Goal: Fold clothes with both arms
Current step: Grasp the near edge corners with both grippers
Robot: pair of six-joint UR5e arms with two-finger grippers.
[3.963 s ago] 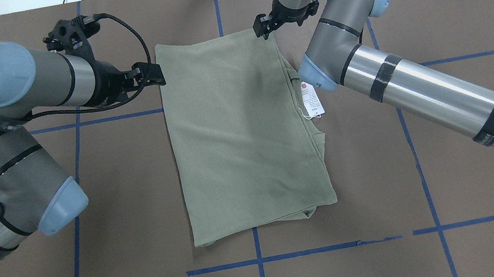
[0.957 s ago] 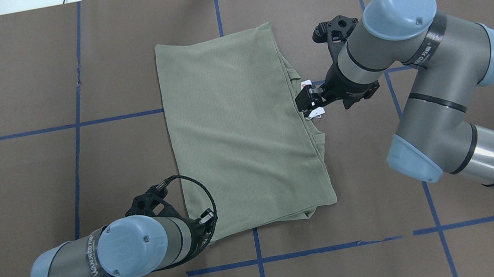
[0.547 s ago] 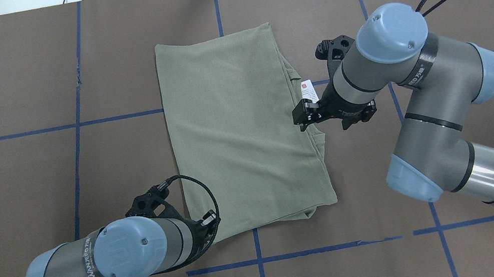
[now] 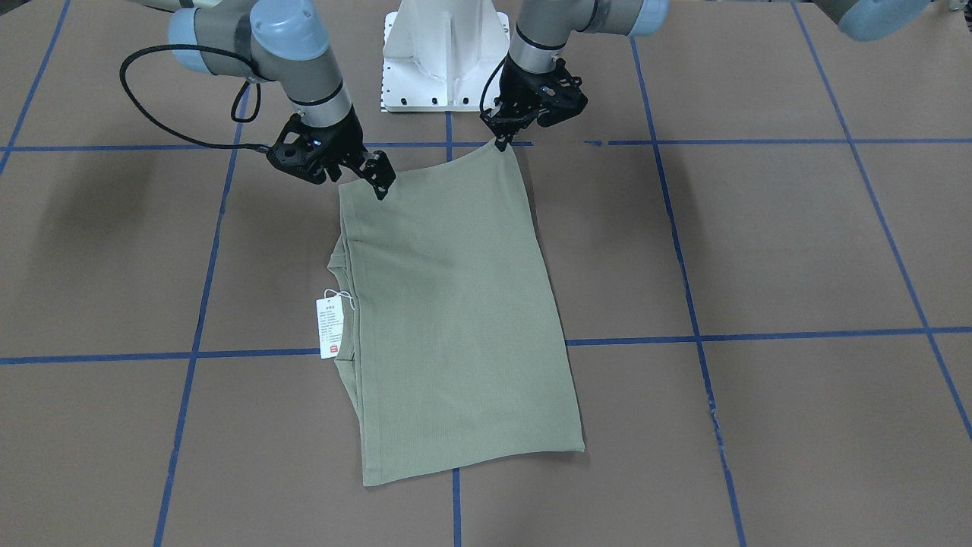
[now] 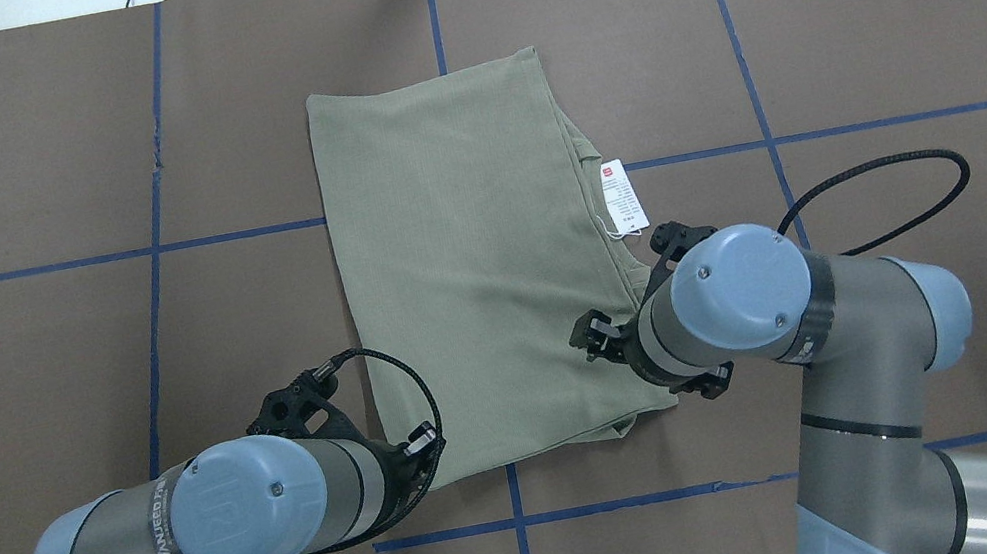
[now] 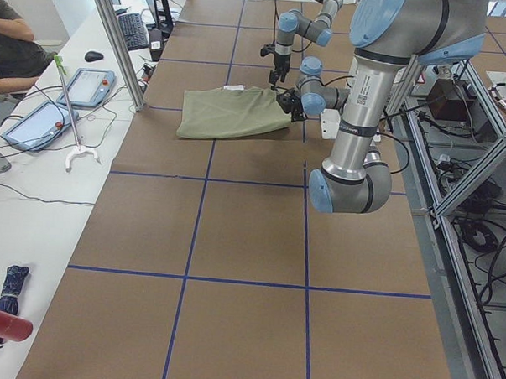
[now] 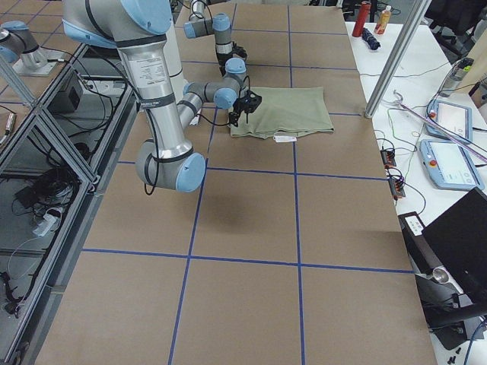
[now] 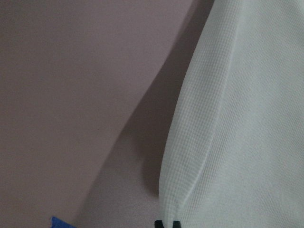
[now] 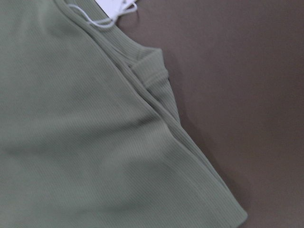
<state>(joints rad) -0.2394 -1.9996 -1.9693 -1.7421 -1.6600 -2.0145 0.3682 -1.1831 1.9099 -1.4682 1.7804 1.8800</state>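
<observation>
While the folded green shirt (image 5: 470,261) lies in the middle of the brown table (image 5: 866,28), a tall rectangle in the overhead view, its white tag (image 5: 623,195) sticks out past the right edge. The left claw (image 4: 501,142) is pinched closed on the shirt's lower left corner in that view, and the corner rises a little off the table toward it. The right claw (image 4: 382,184) stands over the lower right part of the shirt, near the edge, its fingers spread apart and holding nothing.
</observation>
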